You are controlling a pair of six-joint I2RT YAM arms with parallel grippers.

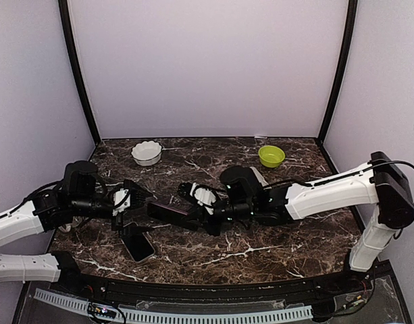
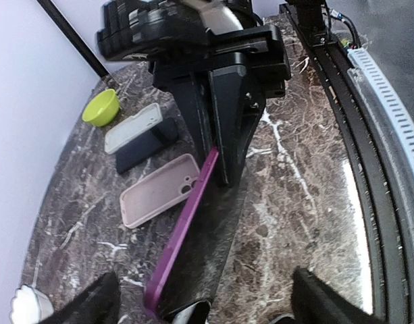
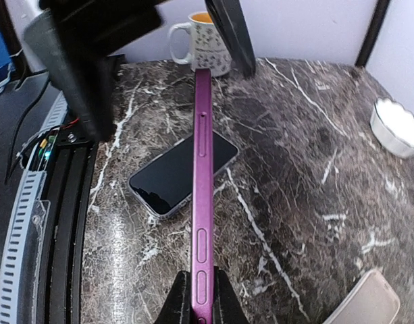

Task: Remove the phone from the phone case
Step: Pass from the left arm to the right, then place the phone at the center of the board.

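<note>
A phone in a purple case [image 1: 169, 211] is held level above the table between both arms. My right gripper [image 1: 195, 202] is shut on one end of it; in the right wrist view the fingers [image 3: 182, 304] pinch the purple case [image 3: 202, 202] edge-on. In the left wrist view the black screen [image 2: 200, 250] and purple rim [image 2: 183, 229] run toward me. My left gripper [image 2: 210, 300] is wide open, and the phone's near end lies between its fingers [image 2: 98, 304] without touching them. It shows in the top view [image 1: 130, 206] too.
A bare black phone [image 1: 138, 244] lies on the marble below, seen also in the right wrist view [image 3: 183, 172]. A pink case [image 2: 159, 190], a grey case [image 2: 132, 127] and a dark case [image 2: 146, 148] lie nearby. A white bowl [image 1: 146, 152], a green bowl [image 1: 271, 156] and a mug [image 3: 207, 40] stand further off.
</note>
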